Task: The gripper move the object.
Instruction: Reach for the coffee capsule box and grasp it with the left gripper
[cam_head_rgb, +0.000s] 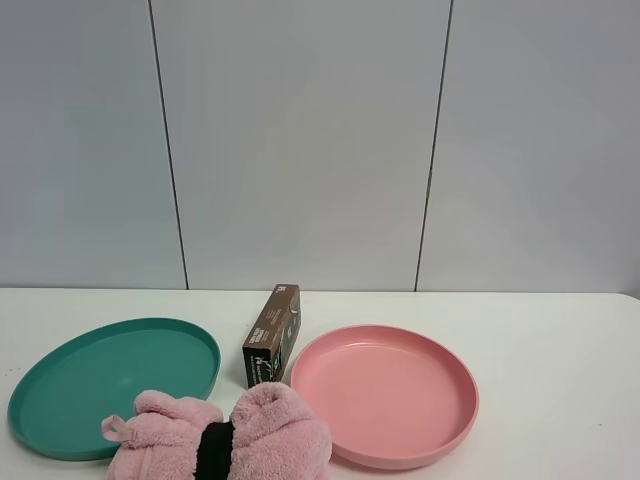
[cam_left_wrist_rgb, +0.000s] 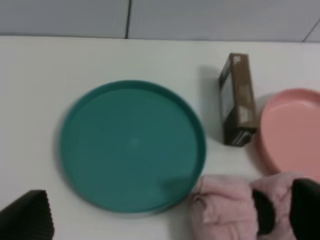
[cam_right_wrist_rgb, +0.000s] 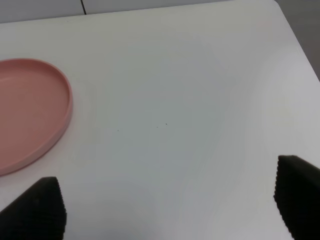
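Observation:
The dark brown box (cam_head_rgb: 272, 335) lies on the white table between the teal plate (cam_head_rgb: 60, 385) and the pink plate (cam_head_rgb: 440, 420). It also shows in the left wrist view (cam_left_wrist_rgb: 237, 100). Neither gripper shows in the exterior high view. My left gripper (cam_left_wrist_rgb: 170, 220) is open and empty, held above the teal plate (cam_left_wrist_rgb: 100, 145), apart from the box. My right gripper (cam_right_wrist_rgb: 165, 210) is open and empty over bare table, to the right of the pink plate (cam_right_wrist_rgb: 25, 115).
A fluffy pink plush with a black band (cam_head_rgb: 220, 440) lies at the front edge between the plates and shows in the left wrist view (cam_left_wrist_rgb: 235, 205). A grey panelled wall (cam_head_rgb: 300, 140) stands behind the table.

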